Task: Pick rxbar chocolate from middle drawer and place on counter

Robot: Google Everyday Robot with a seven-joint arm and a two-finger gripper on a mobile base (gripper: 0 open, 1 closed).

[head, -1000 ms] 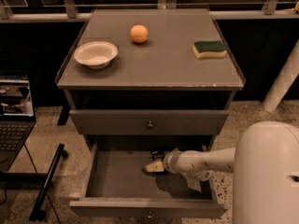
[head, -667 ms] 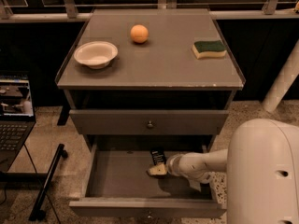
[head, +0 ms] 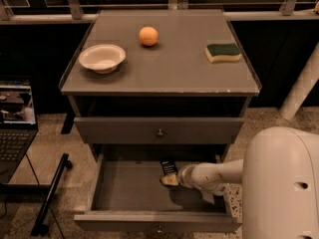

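- Black flat wrapped rxbar chocolate (head: 168, 166) lies at the back of the open wide grey middle drawer (head: 124, 190).
- Pale robot gripper (head: 169, 180), inside that drawer, meets the bar; whether it has hold, I cannot tell.
- Grasping step, I judge; next calls for lifting above the drawer onto the matte grey counter (head: 174, 68).

Gripper (head: 169, 179) in middle drawer (head: 127, 190), rxbar chocolate (head: 168, 166) behind.

The gripper (head: 170, 180) sits inside the open middle drawer (head: 124, 193), just beside the black rxbar chocolate (head: 168, 166). A bowl (head: 102, 58), an orange (head: 148, 36) and a sponge (head: 223, 52) rest on the bench (head: 169, 76).
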